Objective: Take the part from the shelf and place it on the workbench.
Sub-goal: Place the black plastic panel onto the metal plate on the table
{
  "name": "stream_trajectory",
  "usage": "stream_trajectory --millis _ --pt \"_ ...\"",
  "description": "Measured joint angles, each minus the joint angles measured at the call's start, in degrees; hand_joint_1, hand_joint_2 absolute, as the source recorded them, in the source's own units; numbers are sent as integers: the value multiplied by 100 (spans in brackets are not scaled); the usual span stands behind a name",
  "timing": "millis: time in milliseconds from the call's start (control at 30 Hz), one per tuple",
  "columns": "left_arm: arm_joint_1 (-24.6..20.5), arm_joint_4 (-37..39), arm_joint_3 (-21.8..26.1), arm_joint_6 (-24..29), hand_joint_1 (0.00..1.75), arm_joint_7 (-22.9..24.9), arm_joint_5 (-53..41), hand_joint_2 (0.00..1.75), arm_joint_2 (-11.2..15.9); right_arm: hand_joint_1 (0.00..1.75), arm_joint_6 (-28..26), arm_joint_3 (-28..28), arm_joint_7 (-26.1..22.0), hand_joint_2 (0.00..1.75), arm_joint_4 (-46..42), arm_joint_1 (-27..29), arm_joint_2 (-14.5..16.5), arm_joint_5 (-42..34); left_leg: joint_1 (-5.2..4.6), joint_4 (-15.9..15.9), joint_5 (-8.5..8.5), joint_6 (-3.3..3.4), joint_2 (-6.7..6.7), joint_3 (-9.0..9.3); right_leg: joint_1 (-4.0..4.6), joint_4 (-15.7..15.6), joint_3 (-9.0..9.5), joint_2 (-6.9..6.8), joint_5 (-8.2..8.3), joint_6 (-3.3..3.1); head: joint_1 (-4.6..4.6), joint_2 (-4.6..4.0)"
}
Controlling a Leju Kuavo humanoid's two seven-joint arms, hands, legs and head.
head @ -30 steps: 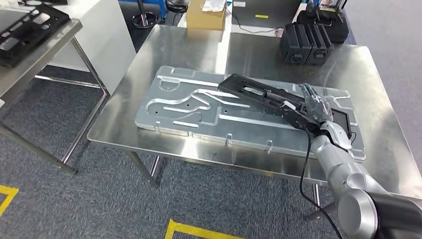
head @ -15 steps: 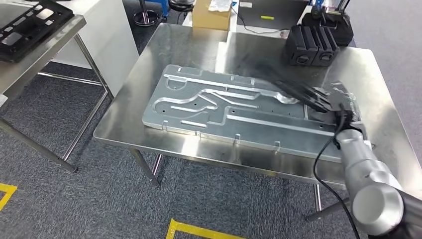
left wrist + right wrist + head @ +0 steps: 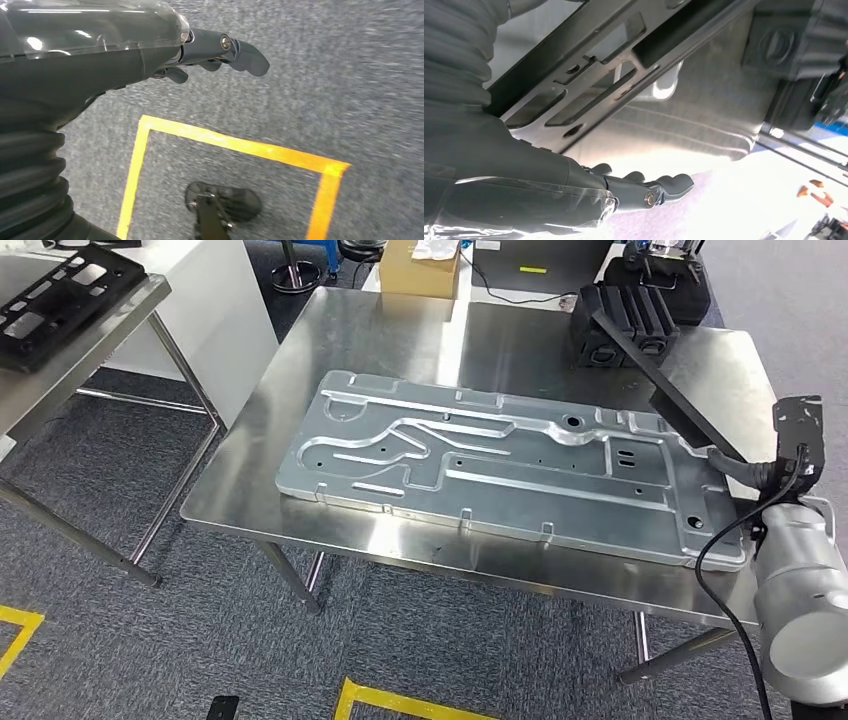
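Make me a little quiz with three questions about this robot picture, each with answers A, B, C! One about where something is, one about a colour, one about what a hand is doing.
1. Where does the big silver plate lie?
A. on the steel table
B. on the carpet
C. on the cardboard box

2. What colour is the long part that the robot carries?
A. yellow
B. black
C. white

3. What is the right hand doing?
A. hanging with nothing in it
B. holding the long part
C. pressing on the floor

Answers:
1 A: the plate rests flat on the shiny tabletop.
2 B: the part is a dark bar slanting up over the table's right side.
3 B: in the right wrist view the part lies across the open hand.
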Motion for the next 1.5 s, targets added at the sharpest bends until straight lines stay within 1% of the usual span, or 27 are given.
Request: stream_trajectory --millis 33,100,133,167,200,267,300,333,467,567,633,700,733,767,800,867,967,1033,1067,1133,1167,1200,1233,1333,1367,1400,1500 --pt "-20 0 -1 0 0 -19 1 175 2 0 4 -15 -12 175 0 1 -25 -3 4 311 -176 -21 11 -134 -1 -4 8 -4 -2 -26 -1 -1" --pt "-47 0 -3 0 0 -46 1 175 -3 0 13 -50 -39 175 2 7 -67 -19 8 1140 -535 -41 21 -513 11 6 13 -6 -15 -57 -5 -1" --pt "-54 0 -3 0 0 -57 3 175 -5 0 15 -67 -47 175 2 11 -88 -25 9 1415 -600 -40 22 -649 19 14 15 -4 -21 -65 -4 -1" --pt "-59 0 -3 0 0 -69 9 175 -7 0 19 -82 -51 175 3 15 -112 -30 8 1475 -552 -30 22 -688 27 22 18 0 -29 -70 -5 0" --pt "-66 0 -4 0 0 -81 19 175 -6 0 21 -94 -52 175 3 17 -139 -31 4 1268 -389 -7 22 -600 38 29 27 5 -38 -73 -5 -1" --pt "-87 -1 -5 1 0 -109 35 175 3 0 20 -105 -52 175 3 17 -191 -19 -18 456 9 79 22 -221 58 38 50 15 -57 -67 -3 0" --pt "-102 -1 -6 1 0 -123 40 175 9 0 16 -108 -49 175 5 16 -221 -2 -31 92 136 117 23 -48 68 42 54 19 -63 -53 0 0" --pt "-116 -2 -8 2 0 -138 42 175 14 0 10 -110 -35 175 9 17 -250 34 -42 -120 188 144 24 50 70 43 50 20 -64 -33 2 0" --pt "-155 -2 -17 2 0 -204 47 175 3 0 -72 -68 121 175 17 43 -357 490 -32 -328 253 211 25 134 47 89 24 16 -98 96 4 -1" --pt "-178 -2 -26 1 0 -238 57 175 -8 0 -105 57 248 175 20 34 -428 922 -3 -418 312 255 25 169 45 440 -127 19 -350 148 30 1" --pt "-179 -2 -27 0 0 -243 60 175 -8 0 -102 81 264 175 21 30 -436 985 -4 -418 314 257 24 168 42 543 -174 21 -413 154 32 1" --pt "-187 -2 -34 -10 0 -265 61 175 -13 0 -69 281 323 175 25 54 -451 1267 1 -405 306 249 26 165 11 948 -372 17 -537 186 34 1" --pt "-198 -2 -40 -23 0 -280 62 175 -22 0 -60 459 365 175 27 70 -458 1501 9 -386 294 234 26 163 -21 1031 -415 14 -499 213 33 1" --pt "-215 -2 -48 -38 0 -295 62 175 -35 0 -79 664 407 175 28 85 -464 1764 20 -354 275 211 24 160 -58 954 -377 10 -386 246 35 0" --pt "-235 -2 -55 -55 0 -304 62 175 -48 0 -148 856 430 175 26 97 -463 2011 33 -318 250 178 21 154 -86 656 -233 9 -228 270 34 0" --pt "-274 -2 -72 -76 0 -312 61 175 -60 0 -531 1139 434 175 11 98 -457 2401 30 -255 212 111 12 131 -71 140 17 29 -75 241 38 -1" --pt "-307 -2 -104 -103 0 -314 50 175 -69 0 -1215 1580 388 175 -28 129 -437 2773 15 -252 199 29 6 112 -46 81 26 49 -78 120 38 -1" --pt "-317 -2 -123 -105 0 -314 46 175 -74 0 -1410 1766 357 175 -55 135 -426 2837 22 -93 74 -21 15 48 -58 69 30 45 -66 39 33 -1" --pt "-323 -2 -133 -107 0 -308 45 175 -79 0 -1525 1833 330 175 -68 142 -422 2873 28 169 -80 -39 19 -65 -58 61 34 41 -62 6 28 -1" --pt "-327 -1 -152 -111 0 -260 40 175 -95 0 -1979 1954 269 175 -124 200 -414 3039 31 951 -448 -52 24 -418 -33 63 35 34 -69 -30 18 0" --pt "-323 0 -162 -111 0 -201 34 175 -107 0 -2296 2017 257 175 -230 283 -408 3218 31 1302 -567 -49 25 -587 -13 64 38 31 -72 -39 19 0" --pt "-313 0 -172 -108 0 -129 25 175 -120 0 -2572 2063 264 175 -420 403 -398 3452 28 1459 -574 -34 24 -669 8 65 45 29 -78 -48 19 0" --pt "-297 0 -181 -99 0 -46 9 175 -138 0 -2775 2092 268 175 -700 553 -380 3730 19 1376 -465 -4 24 -637 31 65 56 28 -84 -57 19 -1" --pt "-249 -1 -198 -56 0 151 -30 175 -175 0 -2969 2064 99 175 -1689 973 -278 4363 -48 226 97 182 25 -108 89 66 83 40 -103 -76 24 -1" --pt "-240 -1 -202 -40 0 195 -35 175 -186 0 -2982 2026 -8 175 -1983 1088 -235 4434 -66 -50 181 225 26 18 95 66 80 42 -104 -65 24 -1" --pt "-226 -1 -207 -27 0 233 -40 175 -199 0 -2990 1973 -124 175 -2266 1200 -190 4464 -78 -183 196 246 26 75 90 65 74 41 -104 -45 26 0" --pt "-155 0 -226 -6 0 299 -41 175 -260 0 -2997 1794 -390 175 -2940 1438 -76 4484 -67 -302 238 246 21 124 73 68 66 32 -121 52 26 -1"
